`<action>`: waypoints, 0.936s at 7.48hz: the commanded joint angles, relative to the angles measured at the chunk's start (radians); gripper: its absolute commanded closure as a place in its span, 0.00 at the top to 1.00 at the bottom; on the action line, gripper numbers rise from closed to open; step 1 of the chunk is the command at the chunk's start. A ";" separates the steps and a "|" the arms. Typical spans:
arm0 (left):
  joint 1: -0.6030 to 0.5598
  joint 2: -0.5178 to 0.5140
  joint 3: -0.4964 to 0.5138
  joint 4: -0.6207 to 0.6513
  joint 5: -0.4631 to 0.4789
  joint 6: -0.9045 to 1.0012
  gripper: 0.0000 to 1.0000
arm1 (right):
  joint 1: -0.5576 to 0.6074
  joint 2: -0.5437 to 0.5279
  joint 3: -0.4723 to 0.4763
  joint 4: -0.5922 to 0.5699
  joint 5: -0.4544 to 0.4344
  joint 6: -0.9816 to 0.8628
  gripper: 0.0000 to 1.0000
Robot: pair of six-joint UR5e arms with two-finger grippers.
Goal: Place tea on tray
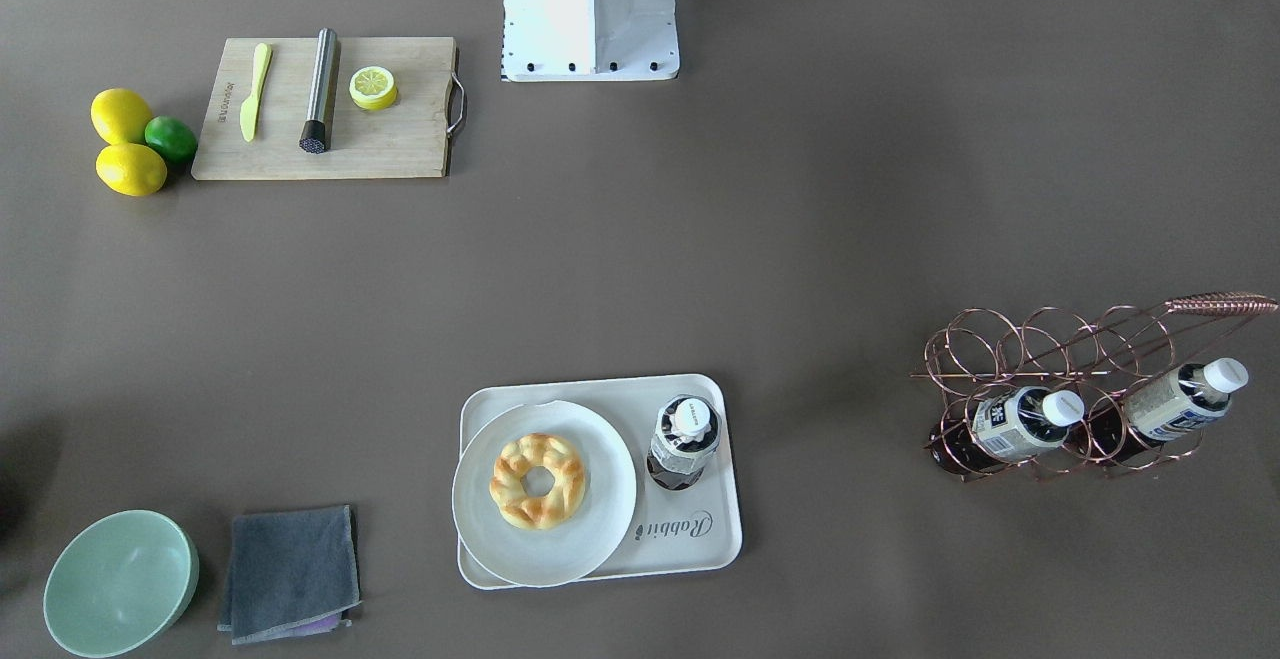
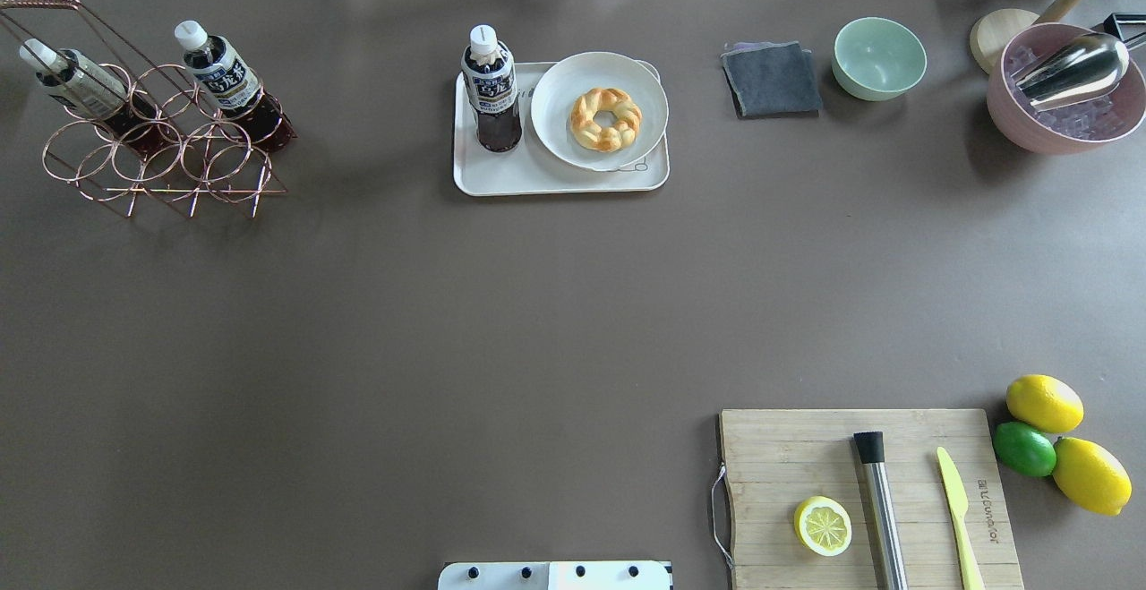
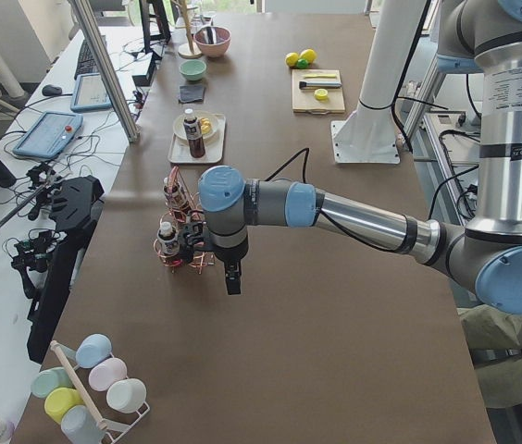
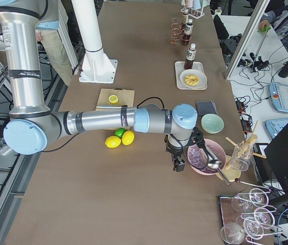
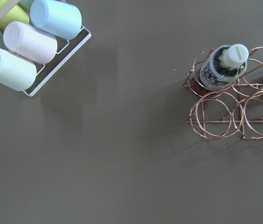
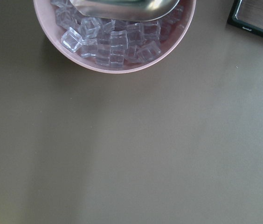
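One tea bottle [image 1: 683,442] with a white cap stands upright on the cream tray [image 1: 690,544], next to a white plate [image 1: 590,539] holding a ring pastry. It also shows in the overhead view [image 2: 491,89] on the tray [image 2: 501,180]. Two alike bottles [image 1: 1025,419] [image 1: 1185,401] stand upright in a copper wire rack [image 1: 1050,339]. My left gripper [image 3: 231,282] hangs above the table just beside that rack. My right gripper [image 4: 177,166] hangs next to a pink ice bowl [image 4: 202,155]. Both show only in side views, so I cannot tell whether they are open or shut.
A wooden cutting board [image 2: 873,496] carries a lemon half, a steel muddler and a yellow knife. Two lemons and a lime [image 2: 1025,448] lie beside it. A green bowl [image 2: 879,57] and a grey cloth [image 2: 772,80] sit past the tray. Pastel cups [image 5: 29,44] lie near the rack.
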 commanded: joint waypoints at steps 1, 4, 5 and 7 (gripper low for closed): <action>0.013 0.001 0.014 -0.010 -0.004 -0.148 0.97 | 0.017 -0.010 -0.032 0.020 0.002 -0.005 1.00; 0.053 0.019 0.033 -0.060 0.002 -0.145 0.97 | 0.021 -0.010 -0.036 0.020 -0.001 0.007 1.00; 0.051 0.065 0.033 -0.112 0.002 -0.141 0.97 | 0.021 -0.012 -0.040 0.020 -0.003 0.006 1.00; 0.037 0.191 0.022 -0.319 0.005 -0.144 0.97 | 0.024 -0.015 -0.043 0.020 0.002 0.006 1.00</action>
